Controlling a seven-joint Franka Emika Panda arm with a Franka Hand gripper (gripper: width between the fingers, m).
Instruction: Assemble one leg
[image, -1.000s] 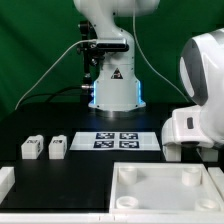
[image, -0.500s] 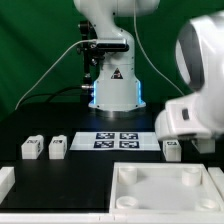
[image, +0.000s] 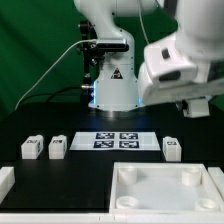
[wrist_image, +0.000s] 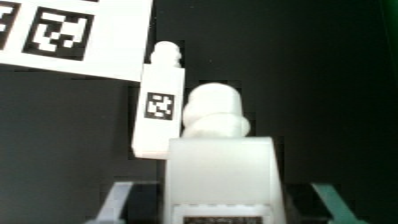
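And there the gripper (wrist_image: 224, 190) hung high over the black desk (wrist_image: 320, 80), clamped on one leg (wrist_image: 215, 120) with its peg end poking out, while a second leg (wrist_image: 160, 110) lay just beside the marker board (wrist_image: 71, 35).

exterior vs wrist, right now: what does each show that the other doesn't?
Exterior only: the robot base, two legs at the exterior view's left, and the tray-like piece in front.
Wrist only: the peg end of the held leg.
Both: the marker board, the loose leg lying beside it, and the held leg.
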